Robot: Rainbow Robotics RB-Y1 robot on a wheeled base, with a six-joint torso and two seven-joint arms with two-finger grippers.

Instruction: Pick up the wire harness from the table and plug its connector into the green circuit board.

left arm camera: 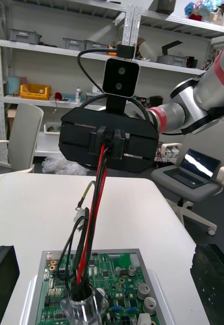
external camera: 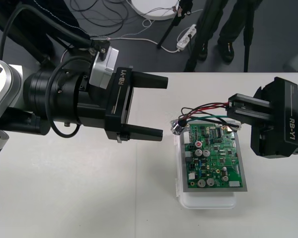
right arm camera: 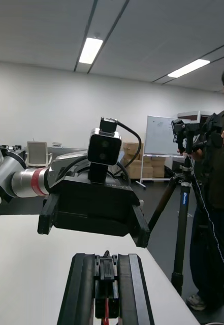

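**A:** Nearest is the black two-finger left gripper (external camera: 164, 107). Its jaws are spread wide with nothing between them, out at nine o'clock from the green circuit board (external camera: 213, 156) on its flat rectangular white base (external camera: 208, 201). Does it have a job?

**B:** Not yet, I'd judge. The black two-finger right gripper (external camera: 231, 110) does the work. It is clamped narrow on the small black plug (right arm camera: 105, 269) of the thin red, black and green wire harness (external camera: 203, 110), poised at the board's one o'clock corner.

**A:** And the rest of the harness?

**B:** The wires arc from the plug across the board's twelve o'clock edge. The round metal socket (external camera: 177, 128) hangs at the eleven o'clock corner. It dangles clear of the pale table (external camera: 64, 188). The plug is not in the board.

**A:** So how should it be seated well?

**B:** Line up first, press second. I cannot tell which header takes the plug, so the right gripper should square the plug over it before descending, then go straight down, slowly. The loose wires hang well above the components now, but a sideways tug lower down could snag them. If the board shifts on its base, the left gripper could steady the base's nine o'clock edge.
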